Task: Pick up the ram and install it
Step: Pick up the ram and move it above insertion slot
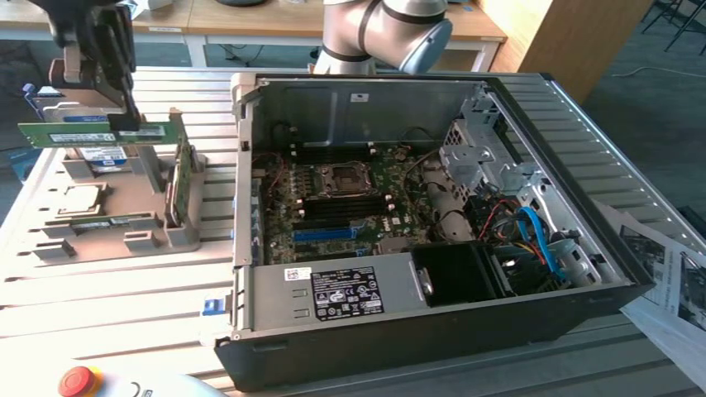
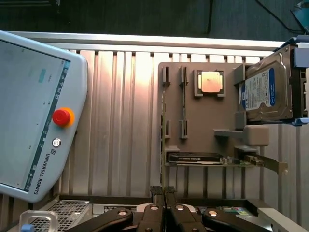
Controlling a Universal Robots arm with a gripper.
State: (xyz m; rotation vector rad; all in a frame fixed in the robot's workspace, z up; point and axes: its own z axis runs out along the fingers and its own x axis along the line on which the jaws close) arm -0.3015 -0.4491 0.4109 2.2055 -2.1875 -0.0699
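At the exterior view's left, the gripper (image 1: 124, 126) is closed tight on the ram (image 1: 66, 135), which is held level and edge-up, clear above the grey holder (image 1: 138, 188). In the wrist view the fingers (image 2: 155, 205) are seen pressed almost together. The pick-up is therefore judged done. The installing is not yet done, as the ram is well apart from the computer case (image 1: 441, 339).

In the holder, a hard drive (image 1: 102, 155) with a blue-white label is stood at the back. A square silver processor chip (image 1: 75, 197) is seated in its pocket near the front. A graphics card (image 1: 180, 178) is stood on edge at the side nearest the case. A thin greenish strip is lying along the front ledge, possibly another board, though this cannot be made out for certain.

Further right, the case is lying open. Inside it the motherboard (image 1: 381, 194) is exposed, with a bare processor socket (image 1: 340, 178) and, just below it, the memory slots (image 1: 331, 217), into which no stick is seen fitted. A power supply (image 1: 347, 294) with a black label is mounted along the near wall. A metal drive cage (image 1: 474, 157) and blue cables (image 1: 535, 231) are packed in at the far right. Papers (image 1: 673, 289) are lying beside the case.
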